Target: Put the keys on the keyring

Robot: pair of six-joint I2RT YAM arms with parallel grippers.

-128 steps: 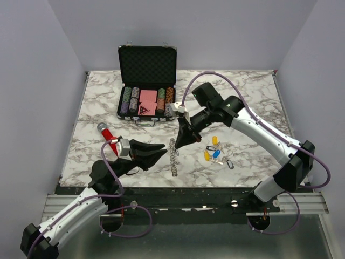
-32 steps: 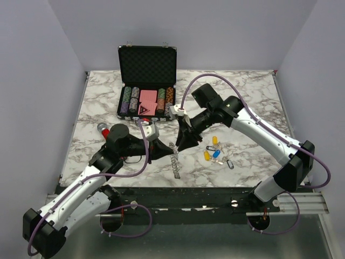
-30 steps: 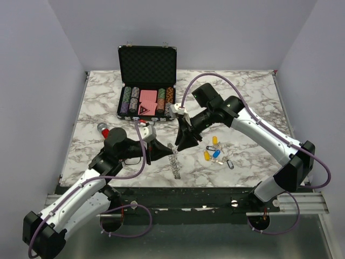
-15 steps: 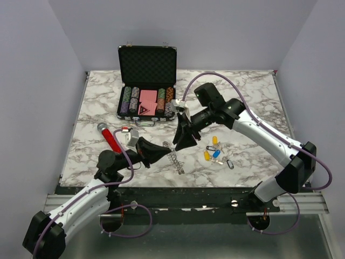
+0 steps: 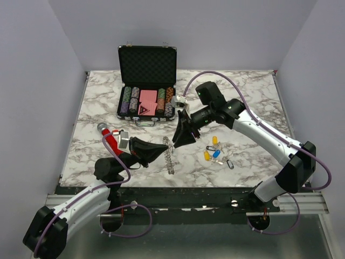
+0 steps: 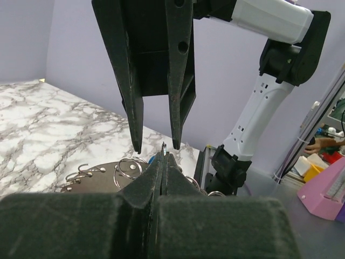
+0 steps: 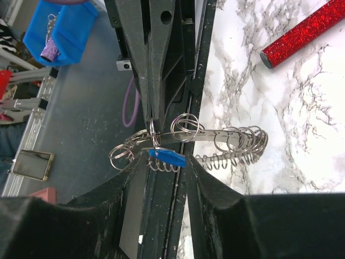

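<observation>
My left gripper is shut, pinching one small ring of the silvery keyring, which hangs below it over the table's front. In the left wrist view the thin ring sticks up from my shut fingertips. My right gripper points at that spot, partly open, with a blue key near its fingertips, against the pinched ring. The keyring's band and loops hang down. The other keys, yellow, blue and black, lie on the table right of the grippers.
An open black case with poker chips and cards stands at the back. A red glitter tube lies left of my left gripper and shows in the right wrist view. The table's front edge is just below the keyring.
My left arm turned its gripper slightly, keeping it and the keyring at the right gripper's tips. The right gripper shifted slightly up and opened partway.
</observation>
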